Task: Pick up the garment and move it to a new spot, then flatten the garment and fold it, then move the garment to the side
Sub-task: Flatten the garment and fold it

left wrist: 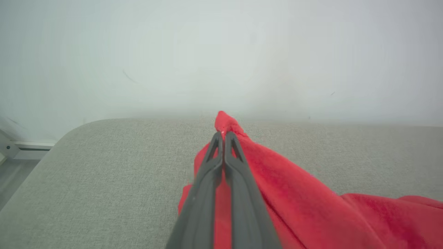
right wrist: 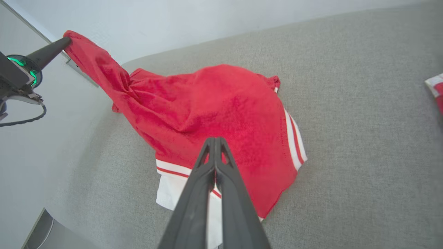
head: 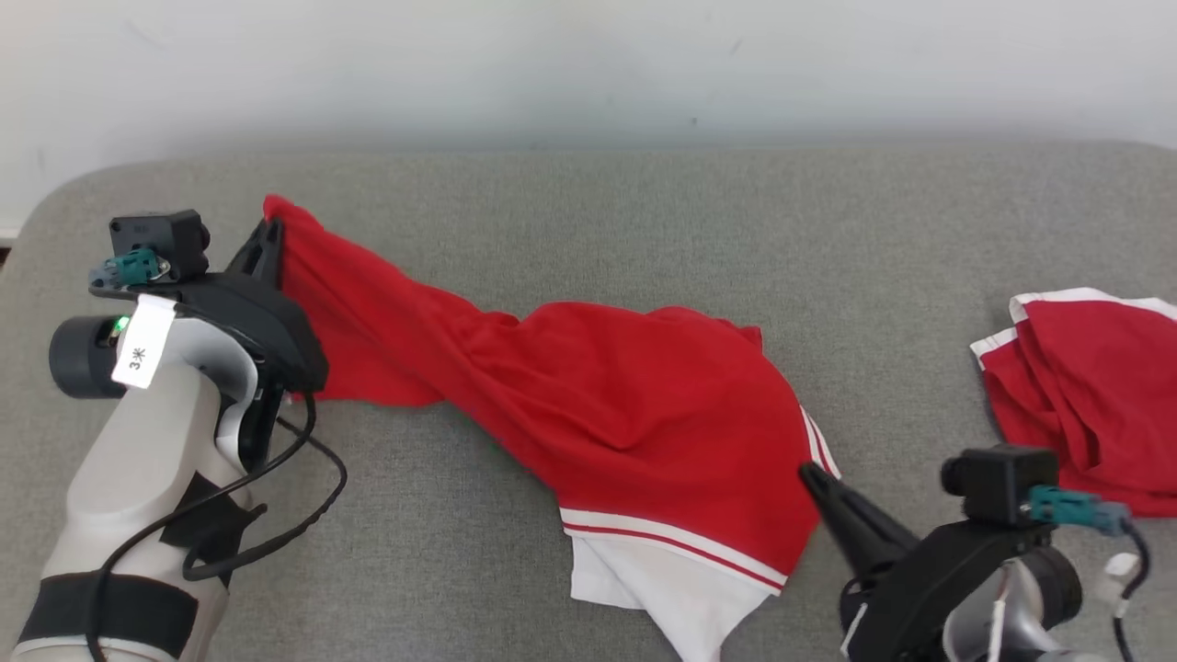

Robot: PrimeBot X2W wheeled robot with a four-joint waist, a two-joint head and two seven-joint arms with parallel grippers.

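Left gripper [left wrist: 223, 133] tight on garment [left wrist: 311, 207] corner; right gripper [right wrist: 215, 139] closed, hold unclear; head view: second garment [head: 1094, 386].

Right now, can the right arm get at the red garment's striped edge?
Likely yes: the right end effector, shut, is held up higher than the red garment's striped edge, with a gap between them.

left arm [head: 138, 441] raised, left fingers [left wrist: 209, 173] pressed together | right arm [head: 956, 570] raised, right fingers [right wrist: 202, 180] pressed together

Head high, wrists close, common garment [head: 634, 414]
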